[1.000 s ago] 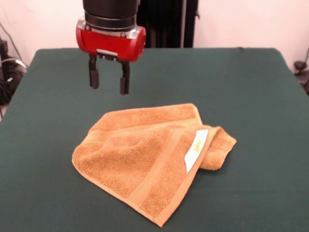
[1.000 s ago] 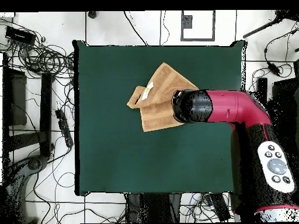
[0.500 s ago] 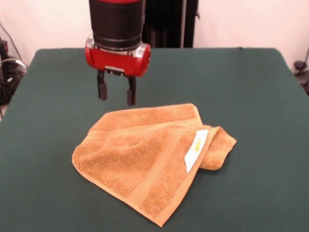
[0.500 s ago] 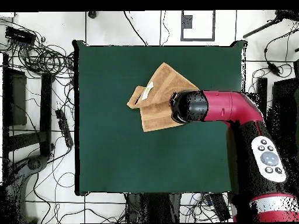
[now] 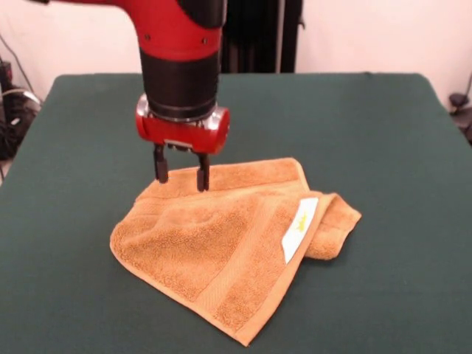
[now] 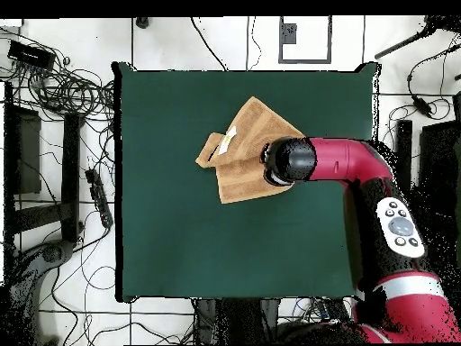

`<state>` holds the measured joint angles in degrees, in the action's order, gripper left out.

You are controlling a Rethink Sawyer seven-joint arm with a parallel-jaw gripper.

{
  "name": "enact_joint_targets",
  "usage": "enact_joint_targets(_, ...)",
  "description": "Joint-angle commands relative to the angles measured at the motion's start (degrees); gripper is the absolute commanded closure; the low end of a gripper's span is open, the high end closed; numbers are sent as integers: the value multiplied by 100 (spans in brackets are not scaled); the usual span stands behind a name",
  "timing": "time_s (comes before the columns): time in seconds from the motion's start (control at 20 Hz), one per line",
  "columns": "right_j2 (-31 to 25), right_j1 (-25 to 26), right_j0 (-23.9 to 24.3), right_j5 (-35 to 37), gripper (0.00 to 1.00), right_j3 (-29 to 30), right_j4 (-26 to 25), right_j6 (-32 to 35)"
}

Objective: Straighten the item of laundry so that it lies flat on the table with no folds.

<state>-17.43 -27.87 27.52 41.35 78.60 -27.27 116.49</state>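
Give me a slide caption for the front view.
Open pincer poised over the far edge of a folded orange towel on the green table.

Red arm [image 5: 171,22], black wrist band, 2 dark-fingered hand [image 5: 181,174].

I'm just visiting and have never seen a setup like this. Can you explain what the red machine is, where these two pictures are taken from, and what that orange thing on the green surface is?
The red and black machine is a robot arm. At its tip is a gripper, two small dark fingers that can pinch things. One picture is taken from across the table, facing the robot; the other looks straight down from above, where the arm reaches in from the right. On the green table lies an orange towel, rumpled and folded over itself, with a white tag showing. The robot is meant to spread it flat. Right now the fingers are open, hanging just above the towel's far edge. Nothing is held.
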Motion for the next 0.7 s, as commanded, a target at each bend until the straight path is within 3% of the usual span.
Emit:
enact_joint_targets(0.05, -149, 553, -398, 203, 0, -288, 54, 42)
enact_joint_targets(0.45, -317, 1130, -333, 298, 0, -577, 367, 64)
enact_joint_targets(0.7, -287, 1461, -376, 1897, 0, -1063, 789, -214)
